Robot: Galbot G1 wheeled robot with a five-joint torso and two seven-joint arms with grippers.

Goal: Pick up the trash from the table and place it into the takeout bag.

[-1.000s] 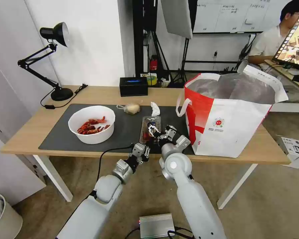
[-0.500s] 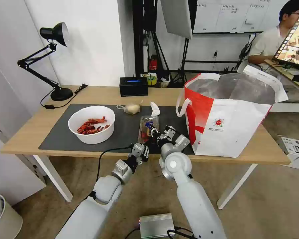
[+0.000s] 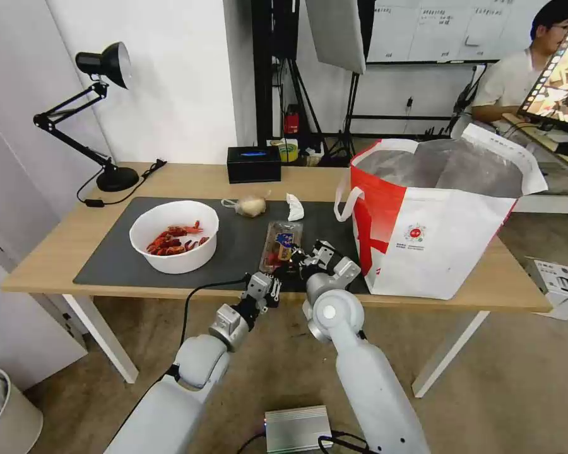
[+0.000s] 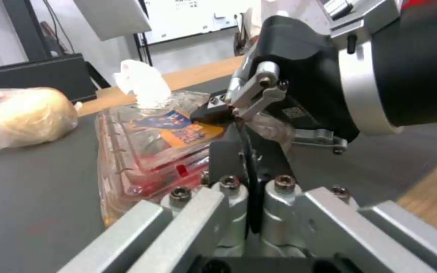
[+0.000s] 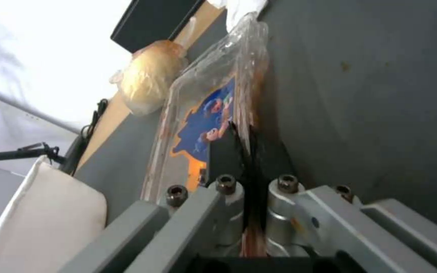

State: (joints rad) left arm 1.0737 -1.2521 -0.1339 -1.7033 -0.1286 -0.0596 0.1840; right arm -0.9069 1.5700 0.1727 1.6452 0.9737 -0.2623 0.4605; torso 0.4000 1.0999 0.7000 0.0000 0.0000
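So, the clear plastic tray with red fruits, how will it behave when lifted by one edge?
The clear tray looks thin, so it will probably flex. The right tool pinches only its near edge, so the far end may sag. Its hinged lid might pop open.

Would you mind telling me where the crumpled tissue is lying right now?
In the head view, the tissue lies on the dark mat, between the small knotted bag to its left and the takeout bag to its right.
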